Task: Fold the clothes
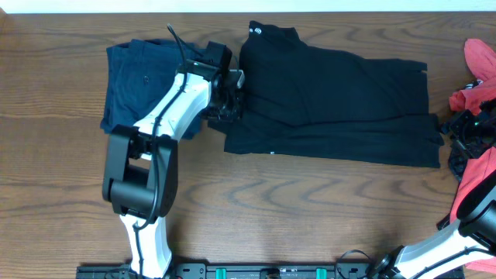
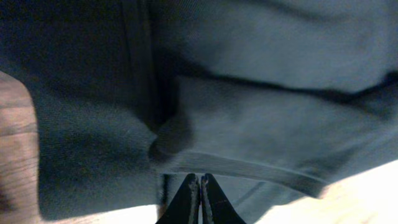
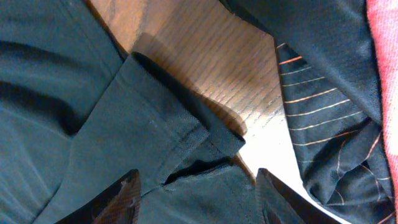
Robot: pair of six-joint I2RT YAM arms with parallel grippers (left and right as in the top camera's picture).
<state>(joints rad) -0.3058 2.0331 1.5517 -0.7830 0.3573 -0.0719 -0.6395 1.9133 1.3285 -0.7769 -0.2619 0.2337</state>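
Two arms work at the table (image 1: 310, 209); I begin with the overhead view. The long black garment (image 1: 333, 101) lies flat across the middle, with its small white round logo (image 1: 253, 31) at the top left corner. The navy-blue shorts (image 1: 139, 74) lie just beside it on the left, and the coral-red pieces (image 1: 480, 58) are at the right edge. The left fingers (image 1: 232, 91) are down at the left edge of the black garment, between it and the shorts. The right fingers (image 1: 463, 132) are at its right edge, near the red cloth.

From the left wrist I see the left fingers (image 2: 200, 199) pressed together, tip to tip, just under a folded hem of dark cloth. Whether fabric is caught between them, I cannot tell.

From the right wrist, the right fingers (image 3: 121, 196) stand apart and hold nothing. A hemmed corner of the black garment lies between them on the table. To the right is a dark cloth with thin orange stripes (image 3: 323, 130), and red cloth is beyond it.
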